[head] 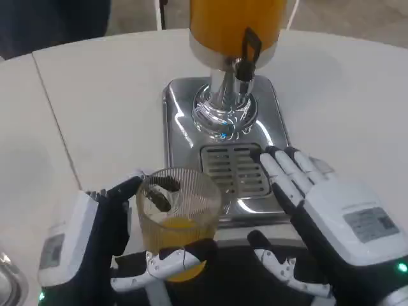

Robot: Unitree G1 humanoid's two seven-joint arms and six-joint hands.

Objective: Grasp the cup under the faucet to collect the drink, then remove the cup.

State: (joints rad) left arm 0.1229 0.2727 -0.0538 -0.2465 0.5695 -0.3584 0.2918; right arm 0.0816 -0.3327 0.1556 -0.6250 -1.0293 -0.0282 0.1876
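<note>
Looking from the left side across, I am seeing my left hand [95, 245] wrapping around the cup [176, 220], with dark fingers [156, 191] going around the far side and a white finger [169, 261] curling under the near side. So this hand is holding the cup, and the cup is standing up straight with a little orange drink [175, 229] sitting low inside it. The cup is sitting to the left of the drip tray [239, 172] and nearer to me than the faucet [245, 60], not right below it. I am thinking the faucet is up and to the right of the cup, so that is the way I would be moving it if it needs more drink. The big orange drink tank [236, 22] is standing at the back. On the right, my right hand [325, 220] is holding nothing, with its fingers spread flat, hovering over the right edge of the tray. It is near the cup but not touching it.
</note>
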